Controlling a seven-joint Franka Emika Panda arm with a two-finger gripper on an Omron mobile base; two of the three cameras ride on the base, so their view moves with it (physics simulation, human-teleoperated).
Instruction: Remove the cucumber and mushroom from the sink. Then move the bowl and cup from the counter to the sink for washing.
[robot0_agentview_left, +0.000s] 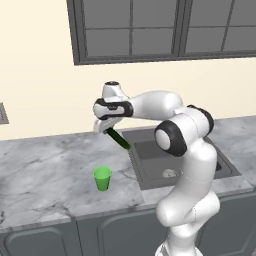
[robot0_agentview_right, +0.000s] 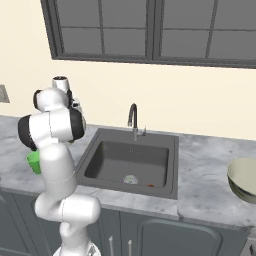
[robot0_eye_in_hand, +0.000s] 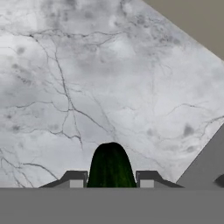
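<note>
You've got the small bright green tapered cup (robot0_agentview_left: 102, 178) standing upright on the grey-white marbled stone bench (robot0_agentview_left: 45, 170), left of the basin. Right of it, above the bench near the sink's left rim, the claw (robot0_agentview_left: 106, 129) is clamped partway closed on the slim dark green glossy cucumber (robot0_agentview_left: 118, 139), which hangs tilted, lower end toward the sink. Hand view: cucumber tip (robot0_eye_in_hand: 110, 166) sits between both fingertips (robot0_eye_in_hand: 75, 179) over bare marble. Next, the dark grey rectangular recessed sink (robot0_agentview_right: 131, 161), tiny orange-brown mushroom (robot0_agentview_right: 150, 185) on its floor by the front wall. Far right, the wide pale beige-grey bowl (robot0_agentview_right: 244, 179) rests on the bench.
</note>
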